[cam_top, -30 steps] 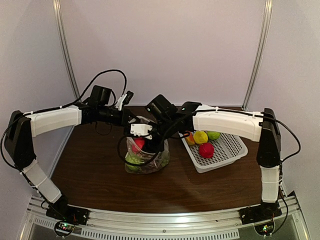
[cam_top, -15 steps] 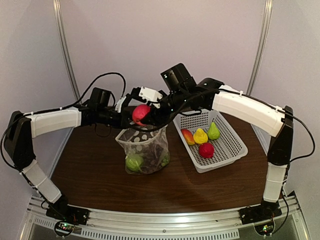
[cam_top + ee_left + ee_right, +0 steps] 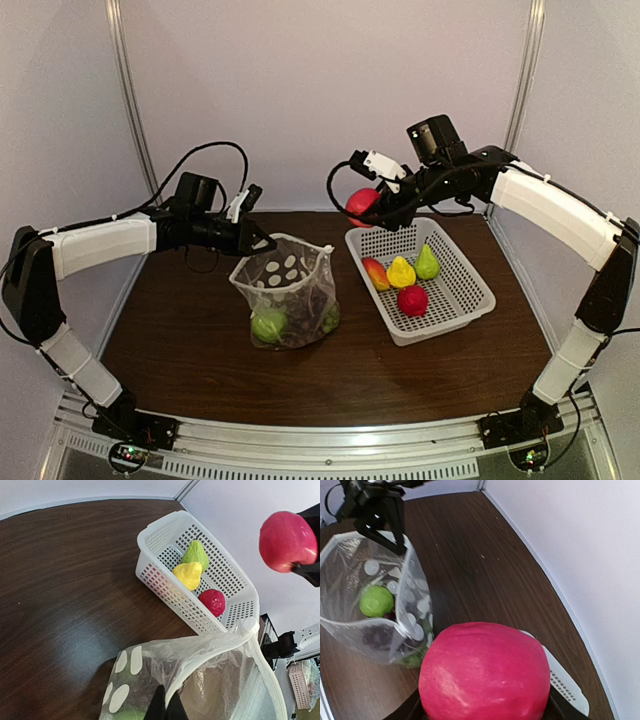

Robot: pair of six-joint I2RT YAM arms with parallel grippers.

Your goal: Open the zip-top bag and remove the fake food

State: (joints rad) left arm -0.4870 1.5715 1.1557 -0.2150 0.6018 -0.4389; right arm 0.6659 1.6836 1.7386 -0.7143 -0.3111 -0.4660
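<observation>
The clear dotted zip-top bag (image 3: 288,290) stands open on the brown table, a green fruit (image 3: 268,324) and dark grapes inside. My left gripper (image 3: 252,238) is shut on the bag's back-left rim (image 3: 200,666), holding the mouth up. A red apple (image 3: 362,203) hangs high above the basket's left side, with my right gripper (image 3: 375,205) shut on it; it fills the right wrist view (image 3: 485,672). The white basket (image 3: 470,300) holds an orange-red piece (image 3: 376,272), a yellow one (image 3: 401,272), a green one (image 3: 427,262) and a red one (image 3: 412,299).
The basket stands on the right of the table, close beside the bag. Bare dark wood (image 3: 180,330) lies left of and in front of the bag. Pale walls with metal rails close the back and both sides.
My right gripper has lifted the red apple out of the bag and carried it up and right toward the basket. The left gripper has kept its hold on the bag rim.
</observation>
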